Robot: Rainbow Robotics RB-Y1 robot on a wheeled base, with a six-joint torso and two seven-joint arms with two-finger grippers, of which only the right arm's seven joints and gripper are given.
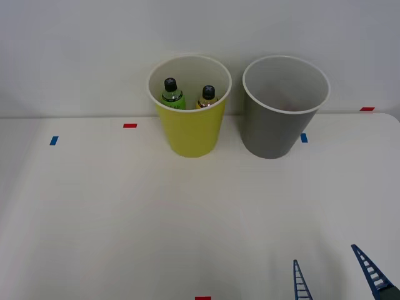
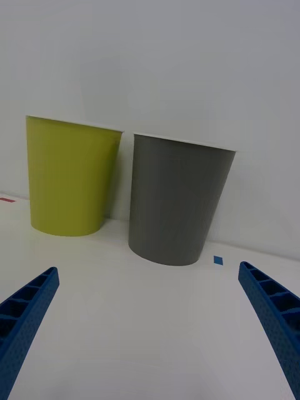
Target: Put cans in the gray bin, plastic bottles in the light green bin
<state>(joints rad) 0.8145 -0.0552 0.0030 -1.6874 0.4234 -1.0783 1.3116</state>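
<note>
Two plastic bottles (image 1: 189,94), one green and one amber, both black-capped, stood upright side by side inside the light green bin (image 1: 189,131). Just beside it on the white worktop (image 1: 125,212) stood the gray bin (image 1: 270,134). Well apart from both bins, the right hand (image 1: 337,278) hung with its blue fingers (image 2: 28,312) spread wide, gripping nothing.

Loads of open white bench (image 1: 125,219) in front of the round tapered gray bin (image 1: 275,125). The only obstacles are that bin and the round lime-green bin (image 1: 190,128) just beside it, with a narrow gap between them. A wall sits close behind the gray bin.
</note>
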